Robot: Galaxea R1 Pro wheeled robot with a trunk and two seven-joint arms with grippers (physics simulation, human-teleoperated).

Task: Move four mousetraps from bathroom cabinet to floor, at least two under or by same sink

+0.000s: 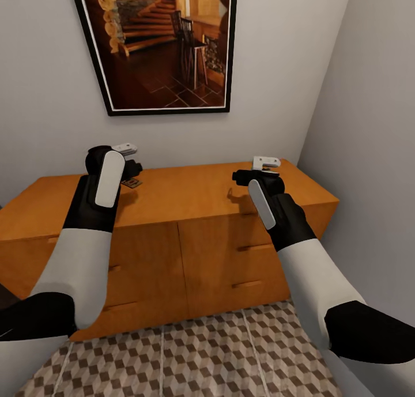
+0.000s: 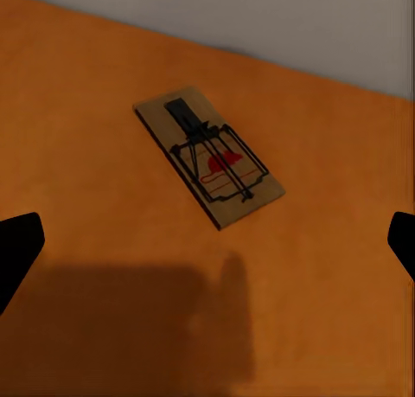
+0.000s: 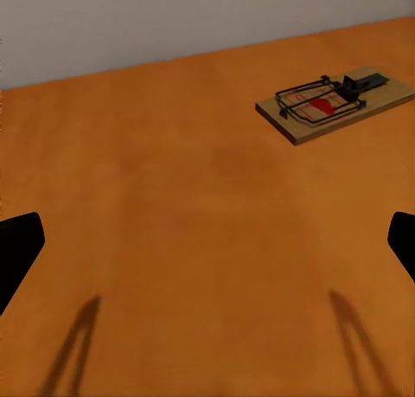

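The cabinet [image 1: 190,192] is a low orange-brown chest against the wall, and both my arms reach over its flat top. One mousetrap [image 2: 209,156], a tan board with dark wire and a red spot, lies flat on the top just ahead of my left gripper [image 2: 207,250], which is open and holds nothing. In the head view this mousetrap [image 1: 131,183] peeks out under my left gripper [image 1: 134,169]. Another mousetrap [image 3: 335,103] lies on the top ahead and to one side of my open right gripper [image 3: 207,246], apart from it. The right gripper [image 1: 245,178] hovers over the cabinet's right part.
A framed picture [image 1: 161,45] hangs on the grey wall above the cabinet. A side wall [image 1: 369,126] closes in at the right, close to the cabinet's end. The cube-patterned bathroom floor [image 1: 202,356] shows in front of the drawer fronts [image 1: 230,253].
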